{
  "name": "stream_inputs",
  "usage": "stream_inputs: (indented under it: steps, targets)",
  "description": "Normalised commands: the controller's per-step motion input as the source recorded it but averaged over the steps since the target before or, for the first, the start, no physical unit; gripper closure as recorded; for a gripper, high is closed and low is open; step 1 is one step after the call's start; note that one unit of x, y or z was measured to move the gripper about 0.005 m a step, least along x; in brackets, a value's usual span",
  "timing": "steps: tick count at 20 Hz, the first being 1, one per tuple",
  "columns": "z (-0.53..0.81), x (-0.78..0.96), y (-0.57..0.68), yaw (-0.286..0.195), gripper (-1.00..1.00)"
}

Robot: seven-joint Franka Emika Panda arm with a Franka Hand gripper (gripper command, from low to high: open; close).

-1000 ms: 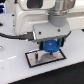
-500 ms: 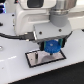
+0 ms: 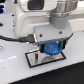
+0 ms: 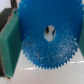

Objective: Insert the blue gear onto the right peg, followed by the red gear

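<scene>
Over the grey plate (image 3: 46, 59) on the white tabletop (image 3: 15, 70), the pincer (image 3: 51, 49) grips the blue gear (image 3: 52, 50) by its rim, holding it flat just above the plate. From the wrist view, green finger pads (image 4: 9, 42) press the gear's (image 4: 47, 37) toothed edge on both sides, its centre hole showing.

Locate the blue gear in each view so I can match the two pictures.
Exterior view: the blue gear sits below the arm, between the fingers, over the grey plate.
Wrist view: the blue gear fills most of the picture, centre hole showing.
Shared landmark: the gear's toothed blue rim.
</scene>
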Motion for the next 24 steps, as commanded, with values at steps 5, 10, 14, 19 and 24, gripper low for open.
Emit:
stream_inputs:
  steps: [5,10,14,19,24]
  targets:
    - [0.42,0.02,0.01,0.0,1.0]
    - [0.18,0.07,-0.01,0.0,1.0]
    - [-0.01,0.24,0.01,0.0,1.0]
    - [-0.07,0.32,0.01,0.0,1.0]
    - [-0.07,0.24,0.06,0.0,1.0]
